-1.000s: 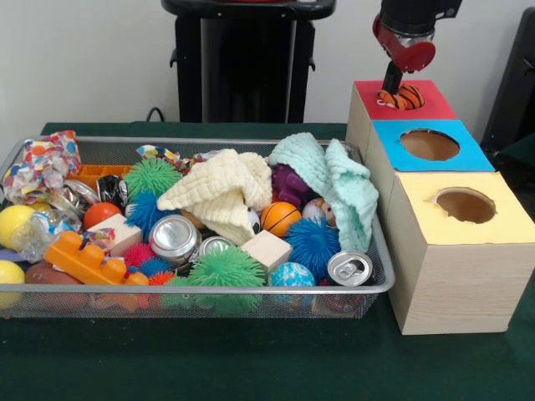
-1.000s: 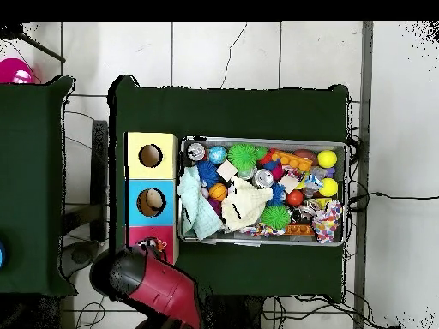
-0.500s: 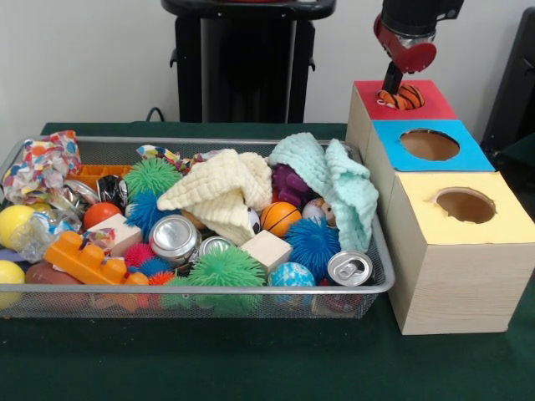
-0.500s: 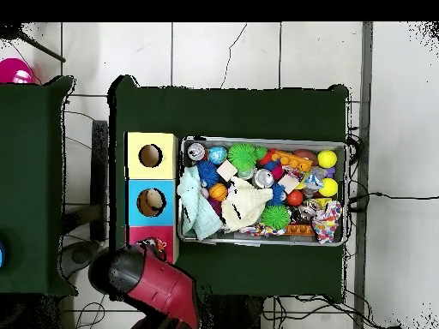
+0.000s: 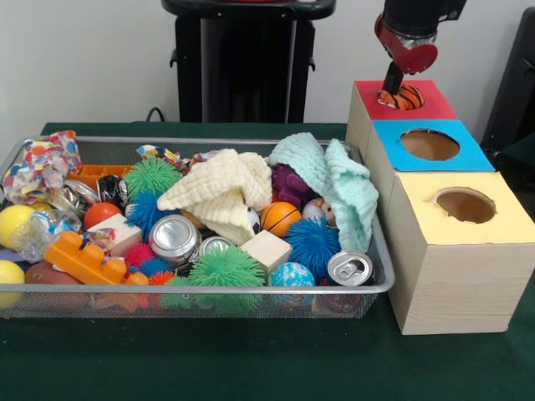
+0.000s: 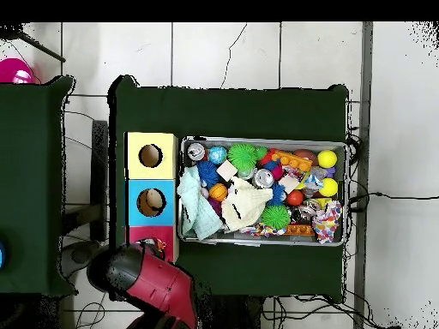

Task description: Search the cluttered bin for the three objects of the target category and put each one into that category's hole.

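Orange-and-black striped plush toy sits in the red-topped box's hole (image 5: 399, 97), gripper (image 5: 393, 83) just above, fingers' state I cannot tell, balls waiting at nine o'clock in the wire mesh bin (image 5: 201, 288).

Three boxes stand in a row beside the bin: one red-topped box (image 5: 405, 98), one blue-topped box (image 5: 429, 145) and one yellow-topped box (image 5: 465, 206), each with one round hole. In the wire bin (image 5: 192, 296) lie two cloths, a cream cloth (image 5: 221, 194) and a mint cloth (image 5: 334, 180). Three cans show their tops (others may be buried): a can (image 5: 174, 236) left of centre, a second can (image 5: 215, 245) touching it, and a front-corner can (image 5: 349, 267). Two yellow balls (image 5: 14, 224) sit at one end, and two wooden blocks (image 5: 266, 248) are visible.
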Robot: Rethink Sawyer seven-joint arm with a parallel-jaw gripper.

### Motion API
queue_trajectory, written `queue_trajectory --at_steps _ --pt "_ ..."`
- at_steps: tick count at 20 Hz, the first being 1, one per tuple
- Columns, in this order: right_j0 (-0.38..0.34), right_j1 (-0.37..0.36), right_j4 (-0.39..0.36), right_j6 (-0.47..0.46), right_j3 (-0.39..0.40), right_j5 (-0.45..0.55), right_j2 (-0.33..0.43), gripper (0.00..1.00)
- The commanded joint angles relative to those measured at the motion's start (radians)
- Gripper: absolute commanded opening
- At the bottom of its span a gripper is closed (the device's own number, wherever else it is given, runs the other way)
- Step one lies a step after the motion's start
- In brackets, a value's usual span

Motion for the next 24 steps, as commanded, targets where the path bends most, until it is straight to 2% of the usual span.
queue_trajectory --at_steps 1,10,19,24 --pt "0.004 0.137 0.062 0.319 -0.106 -0.019 0.090 0.00" --pt "0.016 0.129 0.040 0.325 -0.145 0.060 0.047 0.00" --pt "0.058 0.172 0.035 0.425 -0.266 0.174 -0.003 0.00" --pt "0.071 0.200 0.040 0.456 -0.299 0.175 -0.004 0.00"
